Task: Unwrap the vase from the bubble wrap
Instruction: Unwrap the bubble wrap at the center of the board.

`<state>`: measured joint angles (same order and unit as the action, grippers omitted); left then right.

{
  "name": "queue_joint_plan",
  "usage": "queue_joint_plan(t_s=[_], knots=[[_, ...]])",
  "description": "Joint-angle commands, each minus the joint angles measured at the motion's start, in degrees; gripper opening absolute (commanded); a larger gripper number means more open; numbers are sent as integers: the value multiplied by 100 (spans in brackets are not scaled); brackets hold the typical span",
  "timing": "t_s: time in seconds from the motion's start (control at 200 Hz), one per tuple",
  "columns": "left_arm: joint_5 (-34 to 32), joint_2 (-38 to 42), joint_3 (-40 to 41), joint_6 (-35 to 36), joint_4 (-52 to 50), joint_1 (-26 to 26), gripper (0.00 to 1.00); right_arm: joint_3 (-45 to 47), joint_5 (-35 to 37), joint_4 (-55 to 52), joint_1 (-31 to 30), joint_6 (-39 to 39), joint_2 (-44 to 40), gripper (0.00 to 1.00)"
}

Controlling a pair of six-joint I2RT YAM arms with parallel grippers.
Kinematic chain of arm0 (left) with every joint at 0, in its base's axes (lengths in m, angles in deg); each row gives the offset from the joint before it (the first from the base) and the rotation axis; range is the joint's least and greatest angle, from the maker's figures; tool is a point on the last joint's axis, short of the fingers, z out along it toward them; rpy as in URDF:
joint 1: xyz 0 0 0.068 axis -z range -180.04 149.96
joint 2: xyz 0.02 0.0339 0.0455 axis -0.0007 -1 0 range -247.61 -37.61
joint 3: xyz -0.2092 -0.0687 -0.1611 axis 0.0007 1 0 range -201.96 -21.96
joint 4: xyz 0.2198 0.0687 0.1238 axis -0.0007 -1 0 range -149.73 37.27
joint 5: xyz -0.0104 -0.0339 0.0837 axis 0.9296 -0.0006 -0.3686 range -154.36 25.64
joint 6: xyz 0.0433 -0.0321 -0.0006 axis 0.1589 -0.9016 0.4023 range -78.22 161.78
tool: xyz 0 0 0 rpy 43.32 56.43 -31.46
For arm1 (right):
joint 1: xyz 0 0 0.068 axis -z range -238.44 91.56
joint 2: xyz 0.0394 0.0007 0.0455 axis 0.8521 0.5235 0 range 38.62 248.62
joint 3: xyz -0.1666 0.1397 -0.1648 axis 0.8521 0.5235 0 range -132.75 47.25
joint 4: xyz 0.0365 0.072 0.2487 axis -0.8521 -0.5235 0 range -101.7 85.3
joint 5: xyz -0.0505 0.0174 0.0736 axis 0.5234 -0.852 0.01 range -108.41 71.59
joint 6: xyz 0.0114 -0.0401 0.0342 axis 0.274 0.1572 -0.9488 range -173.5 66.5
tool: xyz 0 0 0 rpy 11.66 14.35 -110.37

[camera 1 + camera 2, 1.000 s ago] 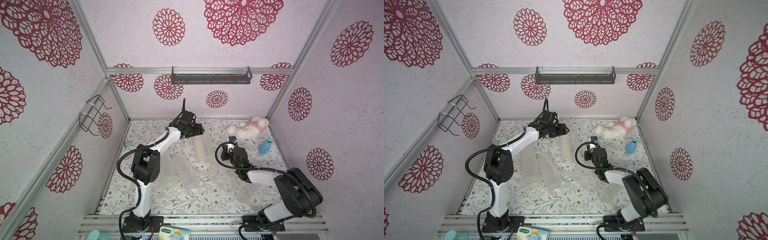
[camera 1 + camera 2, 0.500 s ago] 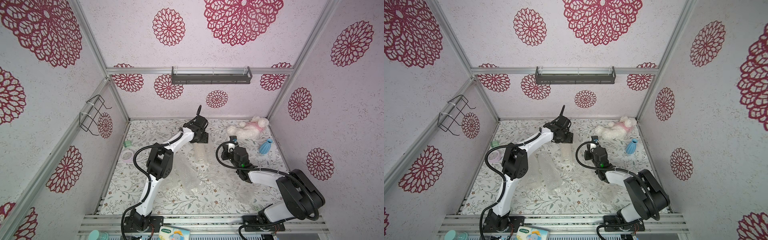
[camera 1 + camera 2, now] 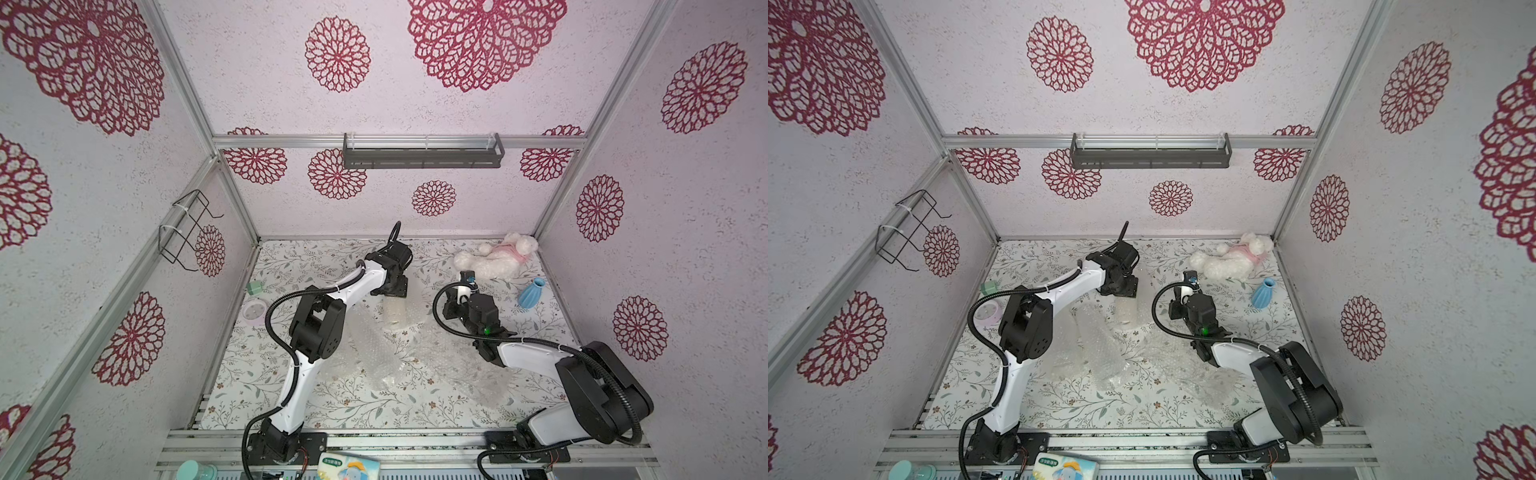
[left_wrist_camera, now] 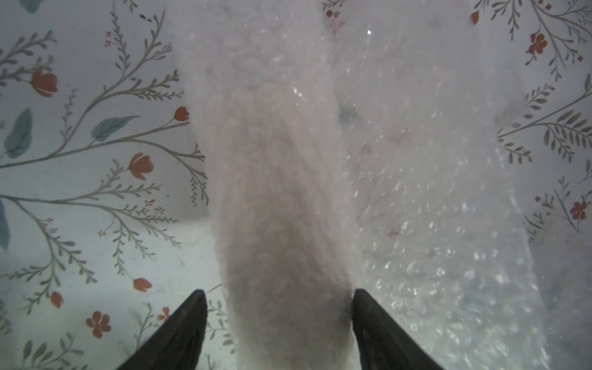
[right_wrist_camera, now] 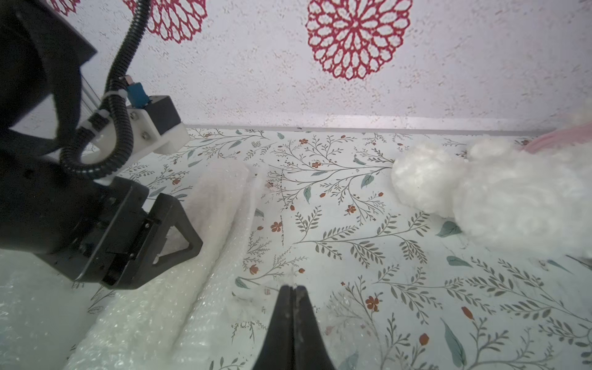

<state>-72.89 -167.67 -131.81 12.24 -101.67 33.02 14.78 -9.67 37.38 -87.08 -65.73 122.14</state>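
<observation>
A roll of bubble wrap (image 3: 394, 318) (image 3: 1127, 311) lies mid-table, with something pale and unclear inside. In the left wrist view this roll (image 4: 282, 192) passes between the fingers of my left gripper (image 4: 278, 304) (image 3: 394, 300), which is open and straddles it. One finger (image 4: 362, 310) touches the roll, while the other stands clear of it. My right gripper (image 5: 291, 288) (image 3: 449, 305) is shut well above the table, with its tips clear of the wrap. A blue ribbed vase (image 3: 532, 294) (image 3: 1264, 294) stands bare near the right wall.
Loose bubble wrap sheets (image 3: 374, 357) (image 3: 478, 386) are spread over the table's front half. A white plush toy (image 3: 498, 259) (image 5: 480, 195) lies at the back right. A green block (image 3: 254, 286) and a lilac dish (image 3: 253, 311) sit by the left wall.
My left arm has come lower, and its gripper now points down over the roll. My right arm has hardly moved and stays shut.
</observation>
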Motion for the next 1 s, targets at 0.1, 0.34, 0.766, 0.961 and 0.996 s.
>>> queue_joint_plan(t_s=[0.1, 0.34, 0.766, 0.961, 0.996], knots=[[-132, 638, 719, -45, -69, -349, 74, -14, 155, 92, 41, 44, -290, 0], [24, 903, 1103, -129, 18, -629, 74, 39, 242, -68, 39, 77, -436, 0], [179, 1650, 1710, -357, 218, -1159, 74, 21, 325, -415, 43, 125, -640, 0], [585, 2261, 2089, -654, 662, -1342, 74, 73, 305, -468, 36, 105, -730, 0], [636, 2315, 2123, -734, 761, -1338, 74, 74, 300, -474, 38, 103, -749, 0]])
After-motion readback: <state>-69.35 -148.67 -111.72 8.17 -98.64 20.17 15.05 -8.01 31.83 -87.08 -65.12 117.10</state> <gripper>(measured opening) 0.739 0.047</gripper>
